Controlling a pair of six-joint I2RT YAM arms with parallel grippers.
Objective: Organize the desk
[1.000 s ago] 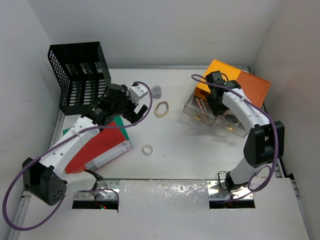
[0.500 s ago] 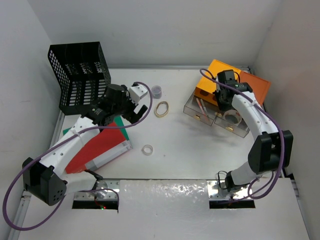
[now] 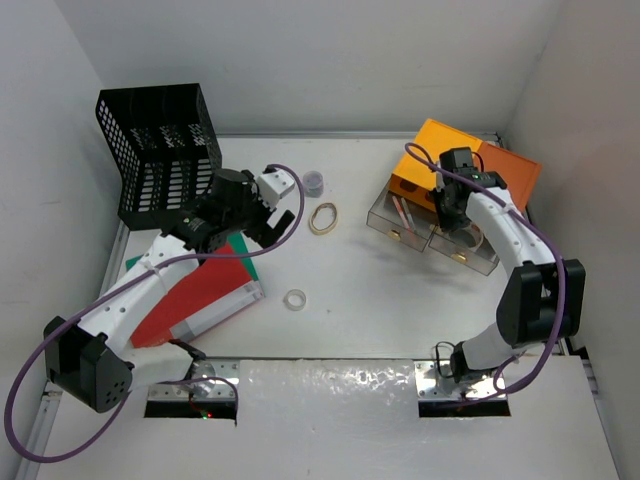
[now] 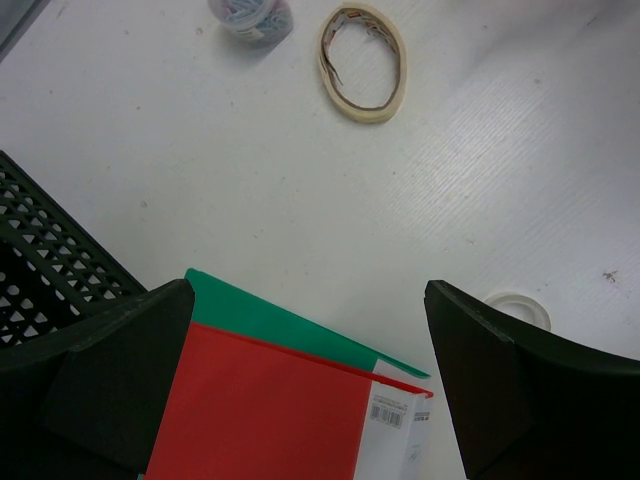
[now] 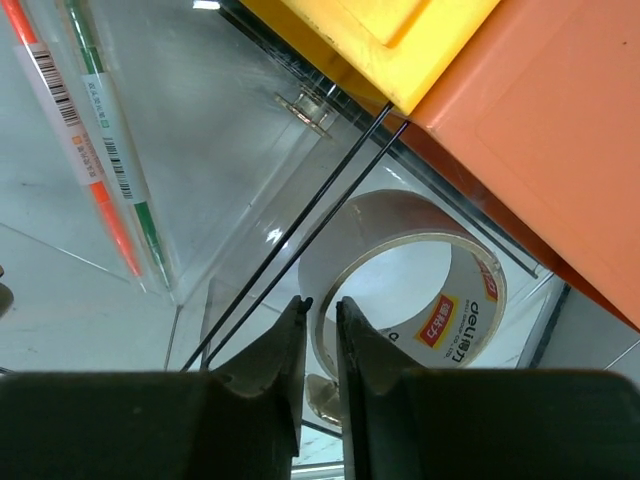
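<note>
So the large flat white desk [image 3: 370,290] fills the whole floor of the white-walled booth, with both arms bolted at its near edge.

The left gripper [image 4: 308,300] hovers over the far corner of a red plastic folder [image 4: 270,410]. That folder lies on top of a green folder [image 4: 285,322], just in front of the black mesh rack [image 3: 160,150] in the far-left corner. Its fingers [image 4: 110,370] are spread wide with nothing between them. Beyond it on the bare top:
- a flat beige ring of masking tape [image 4: 363,62]
- a small clear jar of paper clips [image 4: 250,12], near that ring on its far-left side
- a little white tape roll [image 4: 517,305], nearer, off the folders' right corner

Right side — two clear drawers stick out toward the near-left from a yellow-orange drawer box [image 3: 440,148] and an orange drawer box [image 3: 512,172] beside it. The right gripper [image 5: 320,310] is at the right clear plastic drawer [image 3: 478,262]. A roll of clear tape with a brown core [image 5: 420,290] lies flat in there. The fingers [image 5: 355,350] are squeezed to a thin slit and the roll's near wall shows in that slit, so it looks pinched. The left clear plastic drawer [image 3: 392,225] holds an orange pen [image 5: 115,225] and a green pen [image 5: 150,235] side by side.
</note>
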